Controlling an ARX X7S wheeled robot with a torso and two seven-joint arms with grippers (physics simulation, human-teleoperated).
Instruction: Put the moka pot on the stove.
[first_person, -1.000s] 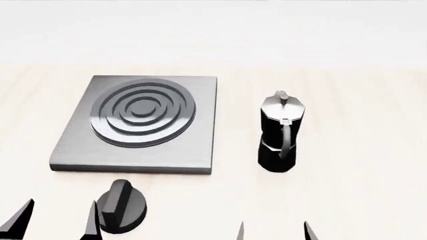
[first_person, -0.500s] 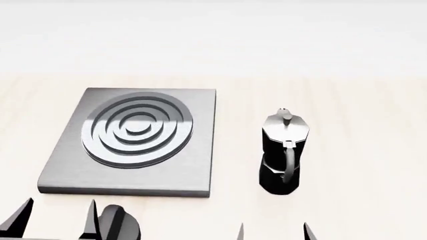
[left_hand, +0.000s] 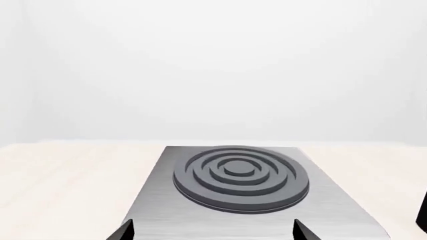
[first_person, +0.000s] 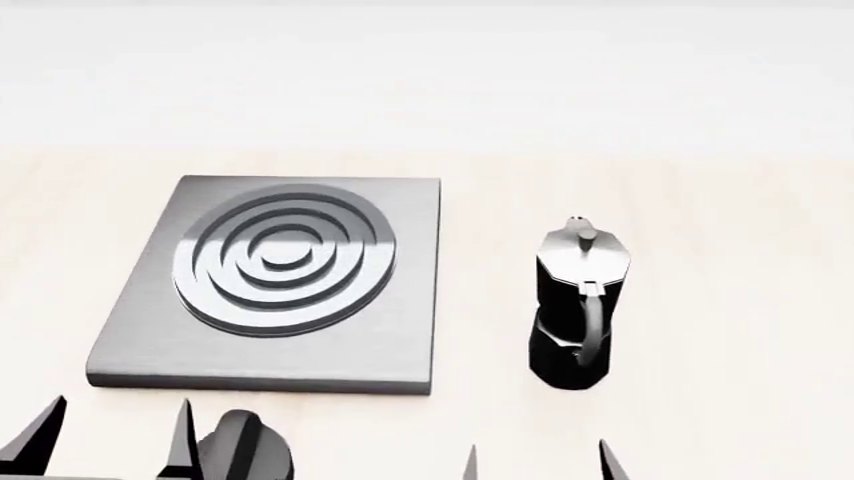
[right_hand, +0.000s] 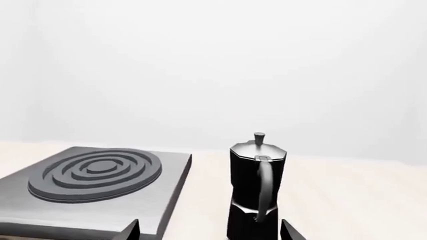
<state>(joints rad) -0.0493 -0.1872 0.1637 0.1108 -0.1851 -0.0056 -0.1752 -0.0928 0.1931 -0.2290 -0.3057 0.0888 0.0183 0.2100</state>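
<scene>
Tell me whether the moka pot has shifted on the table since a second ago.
Cannot tell for certain. The moka pot sits lower in the head view, but the stove dropped with it, keeping the same gap; the camera likely moved, not the pot.

Layout: stove (first_person: 287, 290) left, pot (first_person: 578, 305) right, both on the surface (first_person: 721, 230).

In the head view the stove lies flat at left of centre, its burner (first_person: 284, 262) at mid-plate. The pot stands upright on the surface just beside the stove's right edge, apart from it, handle toward the robot. A knob (first_person: 240, 455) sits on the surface before the stove's near edge. The left end effector (first_person: 114, 440) is before the stove; the right end effector (first_person: 537, 465) is before the pot.
</scene>
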